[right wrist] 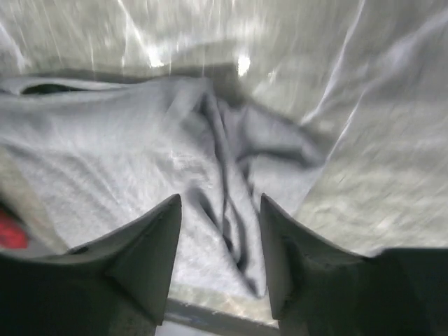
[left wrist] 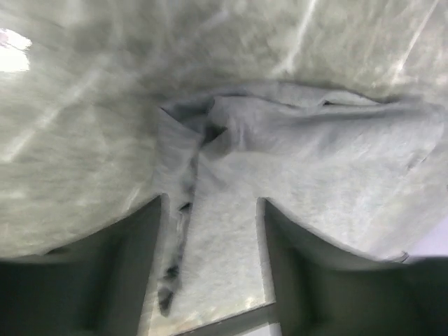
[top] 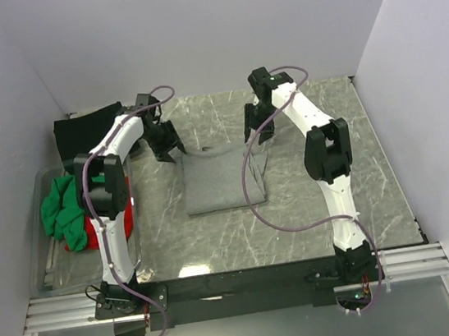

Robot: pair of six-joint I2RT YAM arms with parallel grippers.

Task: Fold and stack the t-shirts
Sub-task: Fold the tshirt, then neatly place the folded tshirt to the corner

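Observation:
The heather-grey t-shirt [top: 222, 181] lies folded into a rectangle in the middle of the marble table. My left gripper [top: 168, 146] is open and empty, just above the shirt's far left corner [left wrist: 210, 140]. My right gripper [top: 259, 128] is open and empty, just above the far right corner, where the cloth is bunched [right wrist: 231, 161]. A black shirt [top: 87, 132] lies at the far left. A green shirt [top: 62, 207] and a red shirt [top: 96, 230] sit in a clear bin at the left.
The clear plastic bin [top: 42, 258] runs along the table's left edge. White walls close in the table on three sides. A purple cable [top: 252, 189] from the right arm hangs over the grey shirt's right side.

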